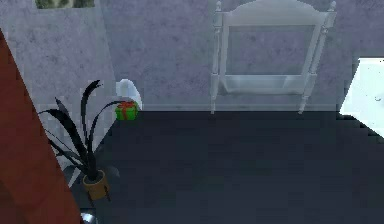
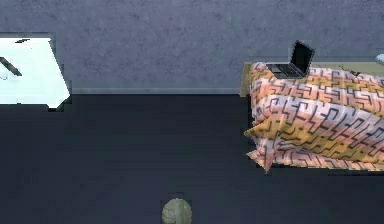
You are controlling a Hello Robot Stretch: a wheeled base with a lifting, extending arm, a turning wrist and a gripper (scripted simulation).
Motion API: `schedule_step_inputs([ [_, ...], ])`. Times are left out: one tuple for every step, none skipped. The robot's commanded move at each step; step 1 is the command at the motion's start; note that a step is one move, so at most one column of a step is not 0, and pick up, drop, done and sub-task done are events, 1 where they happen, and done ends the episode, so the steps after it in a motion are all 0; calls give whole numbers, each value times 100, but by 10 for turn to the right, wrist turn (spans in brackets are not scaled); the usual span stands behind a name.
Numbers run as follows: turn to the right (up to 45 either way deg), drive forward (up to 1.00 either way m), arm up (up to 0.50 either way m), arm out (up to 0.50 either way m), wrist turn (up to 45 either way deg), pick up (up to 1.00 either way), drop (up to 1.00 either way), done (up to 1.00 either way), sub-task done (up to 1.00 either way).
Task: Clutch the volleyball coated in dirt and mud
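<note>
Olive-brown, dirty-looking ball lies on dark floor at arm side view's bottom edge nr middle, well apart from patterned bed & laptop; fingers' state: can't tell.

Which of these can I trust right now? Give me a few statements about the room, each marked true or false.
1. A round greyish ball lies on the dark floor at the arm side view's bottom edge. True.
2. The laptop sits on the floor. False: it rests on the bed, which has a patterned cover.
3. A potted plant stands at the forward view's lower left. True.
4. The white rack stands out in the middle of the floor. False: it stands against the far wall.
</note>
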Motion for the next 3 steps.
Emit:
schedule_step_inputs([
  [0, 0, 16, 0, 0, 0, 0, 0, 0],
  [0, 0, 0, 34, 0, 0, 0, 0, 0],
  [0, 0, 0, 0, 450, 0, 0, 0, 0],
])
